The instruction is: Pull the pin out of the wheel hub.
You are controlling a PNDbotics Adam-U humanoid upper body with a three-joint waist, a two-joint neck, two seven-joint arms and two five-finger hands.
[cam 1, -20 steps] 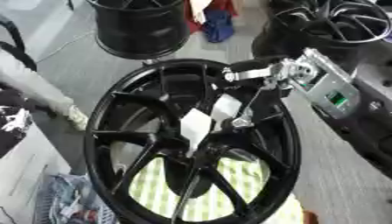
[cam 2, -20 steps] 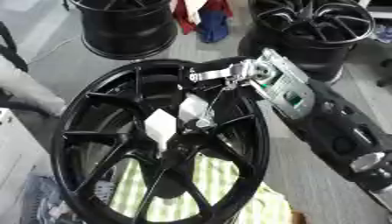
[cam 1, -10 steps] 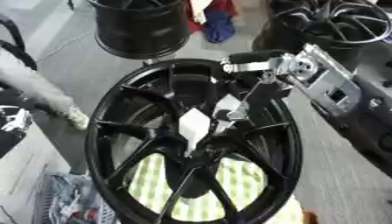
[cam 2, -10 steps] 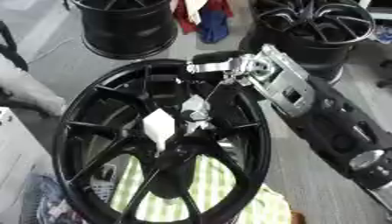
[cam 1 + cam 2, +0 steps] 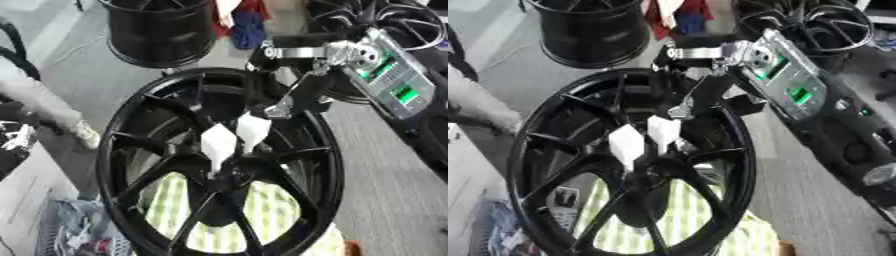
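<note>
A big black spoked wheel hub fills the middle of both views. At its centre stand two white diamond-shaped tags: one on a thin stem over the hub hole, the other just right of it. I cannot tell which is the pin. My right hand, black and silver with a green-lit wrist panel, reaches in from the upper right over the far rim. Its fingers are spread and mostly straight. One long finger slants down, its tip by the right tag's upper corner; contact is unclear. My left hand shows in no view.
More black wheels stand behind: one at the back left, others at the back right. Red and blue cloth lies between them. A yellow-green checked cloth lies under the hub. A light-trousered leg and clutter are at the left.
My right hand has risen. Both white tags stay at the hub's centre.
</note>
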